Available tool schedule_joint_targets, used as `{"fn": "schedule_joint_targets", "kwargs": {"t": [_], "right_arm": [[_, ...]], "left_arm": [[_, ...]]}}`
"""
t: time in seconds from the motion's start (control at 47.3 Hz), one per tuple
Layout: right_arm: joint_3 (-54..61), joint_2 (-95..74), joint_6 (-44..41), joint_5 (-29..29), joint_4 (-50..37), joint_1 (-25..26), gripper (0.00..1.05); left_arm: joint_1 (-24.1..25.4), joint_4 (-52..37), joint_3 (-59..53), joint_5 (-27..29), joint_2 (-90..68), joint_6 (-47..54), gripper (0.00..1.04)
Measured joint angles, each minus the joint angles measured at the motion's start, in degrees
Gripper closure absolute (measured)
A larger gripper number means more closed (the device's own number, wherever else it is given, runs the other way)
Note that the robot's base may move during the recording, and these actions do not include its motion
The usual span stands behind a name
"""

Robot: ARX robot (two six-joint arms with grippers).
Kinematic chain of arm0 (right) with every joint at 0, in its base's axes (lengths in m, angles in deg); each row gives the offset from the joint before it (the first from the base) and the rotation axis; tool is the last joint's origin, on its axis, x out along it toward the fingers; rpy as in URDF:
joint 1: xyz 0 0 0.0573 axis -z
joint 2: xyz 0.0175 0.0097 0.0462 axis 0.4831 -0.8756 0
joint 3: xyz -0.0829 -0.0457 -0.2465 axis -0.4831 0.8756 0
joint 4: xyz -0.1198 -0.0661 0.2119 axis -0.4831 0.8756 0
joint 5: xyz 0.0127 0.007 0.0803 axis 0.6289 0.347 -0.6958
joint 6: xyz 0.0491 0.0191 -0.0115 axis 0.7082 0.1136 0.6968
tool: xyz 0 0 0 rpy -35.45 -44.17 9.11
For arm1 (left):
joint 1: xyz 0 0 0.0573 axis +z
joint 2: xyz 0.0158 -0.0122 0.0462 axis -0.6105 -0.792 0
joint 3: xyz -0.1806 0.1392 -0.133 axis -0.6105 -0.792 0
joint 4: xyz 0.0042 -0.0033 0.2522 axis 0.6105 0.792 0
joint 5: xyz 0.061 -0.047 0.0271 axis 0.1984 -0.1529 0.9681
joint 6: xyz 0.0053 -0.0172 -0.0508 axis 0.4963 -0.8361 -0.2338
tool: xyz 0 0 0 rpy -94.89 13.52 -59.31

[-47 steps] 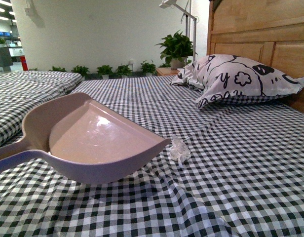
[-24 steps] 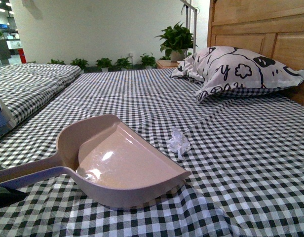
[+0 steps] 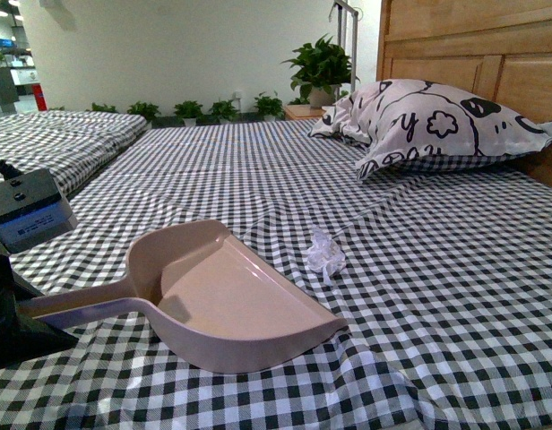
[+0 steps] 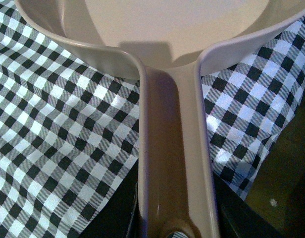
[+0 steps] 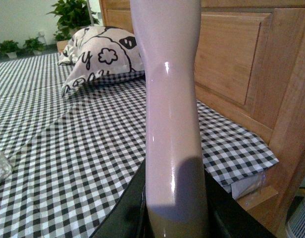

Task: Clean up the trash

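The trash, a small whitish wad of wrinkly plastic film, lies on the checked bed sheet, just beyond the dustpan's front lip. It also shows at the edge of the right wrist view. The pale pink dustpan rests on the sheet, its open mouth facing the wad. My left gripper is shut on the dustpan handle; in the front view it is the dark shape at lower left. My right gripper is shut on the pale pink brush handle, out of the front view.
A patterned pillow lies against the wooden headboard at the back right. A second checked bed is at the left. Potted plants line the far wall. The bed's right edge meets the wooden frame.
The dustpan has come down from above the bed onto the sheet and shifted right, its lip nearer the wad. My left arm now shows at the left edge.
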Motion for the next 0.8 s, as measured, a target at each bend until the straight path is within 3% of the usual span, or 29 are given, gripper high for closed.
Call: {"fn": "schedule_joint_targets", "kwargs": {"t": [0.613,0.698,0.761,0.803], "right_arm": [[-0.04,-0.11,0.00,-0.66,0.33,0.11,0.85],[-6.86,-6.97,-0.31,-15.63,13.86,3.02,0.85],[-11.17,-16.57,-1.03,-23.56,11.76,2.78,0.85],[-14.08,-23.91,-2.58,-25.00,7.65,1.81,0.85]], "left_arm": [[-0.85,1.90,2.58,1.77,-1.64,0.83,0.78],[-0.87,1.90,2.58,1.90,-1.68,0.83,0.78],[-0.92,1.90,2.58,1.90,-1.68,0.85,0.78],[-0.96,1.90,2.58,1.88,-1.68,0.85,0.78]]}}
